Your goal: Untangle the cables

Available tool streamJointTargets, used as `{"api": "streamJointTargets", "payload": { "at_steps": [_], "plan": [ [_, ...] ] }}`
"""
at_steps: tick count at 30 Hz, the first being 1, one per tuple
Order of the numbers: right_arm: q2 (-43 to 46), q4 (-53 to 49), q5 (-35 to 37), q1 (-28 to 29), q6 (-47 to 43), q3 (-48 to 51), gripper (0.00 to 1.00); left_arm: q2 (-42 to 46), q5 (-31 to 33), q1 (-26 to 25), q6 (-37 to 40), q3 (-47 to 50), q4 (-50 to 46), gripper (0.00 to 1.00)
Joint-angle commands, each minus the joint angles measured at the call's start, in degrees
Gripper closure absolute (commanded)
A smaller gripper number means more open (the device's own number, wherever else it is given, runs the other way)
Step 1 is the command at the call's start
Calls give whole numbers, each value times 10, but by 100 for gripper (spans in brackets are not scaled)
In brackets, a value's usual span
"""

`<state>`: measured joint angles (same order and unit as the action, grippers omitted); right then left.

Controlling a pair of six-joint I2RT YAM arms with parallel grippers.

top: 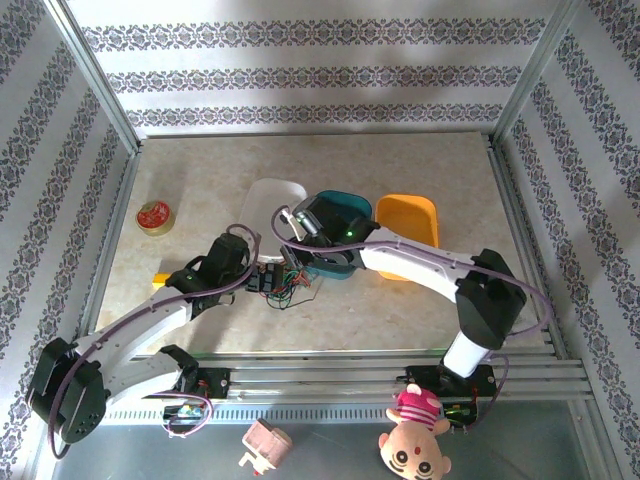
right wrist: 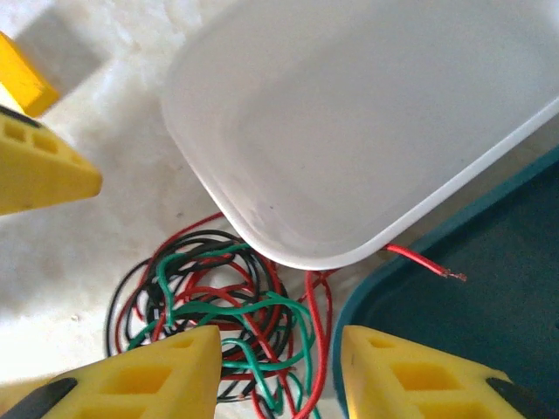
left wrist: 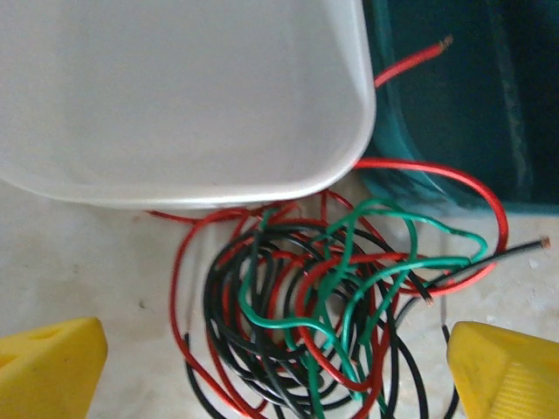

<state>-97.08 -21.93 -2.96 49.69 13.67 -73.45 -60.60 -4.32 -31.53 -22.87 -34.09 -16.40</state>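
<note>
Though on the table (left wrist: 70, 262), cables (left wrist: 306, 323) close against white tray (left wrist: 175, 105), teal tray (left wrist: 454, 105).

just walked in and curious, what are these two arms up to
A tangle of red, green and black cables lies on the table, beside a white tray and a teal tray. The left gripper hovers wide open above it. The right gripper hovers over some strands, jaws apart. Nothing is separated yet.

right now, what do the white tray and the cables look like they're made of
The white tray looks like smooth, milky plastic with a soft sheen and a moulded rim. The cables look like shiny plastic-coated wire, probably copper inside: bare brownish tips show.
</note>
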Motion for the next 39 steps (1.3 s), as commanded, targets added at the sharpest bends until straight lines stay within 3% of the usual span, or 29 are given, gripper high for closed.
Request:
{"api": "streamJointTargets", "payload": {
  "at_steps": [1, 12, 17, 19, 24, 33, 39],
  "plan": [
    [-29, -62, -6, -12, 9, -25, 61, -15, -7, -12, -10, 5, -1, 0],
    [-74, -75, -44, -24, 22, -38, 74, -65, -13, -12, -13, 22, 60, 1],
    [-74, -73, -57, -22, 18, -41, 96, -78, 22, -12, -19, 29, 75, 2],
    [-65, -71, -55, -21, 14, -40, 100, -83, 20, -12, -20, 31, 85, 3],
    [-17, -54, -61, -19, 12, -26, 100, -108, 12, -12, -32, 36, 101, 6],
    [83, -23, -87, -19, 47, 7, 100, -174, -3, -12, -43, 30, 106, 25],
    [160, 1, -73, -19, 64, 30, 100, -199, -9, -12, -51, 27, 103, 55]
  ]
}}
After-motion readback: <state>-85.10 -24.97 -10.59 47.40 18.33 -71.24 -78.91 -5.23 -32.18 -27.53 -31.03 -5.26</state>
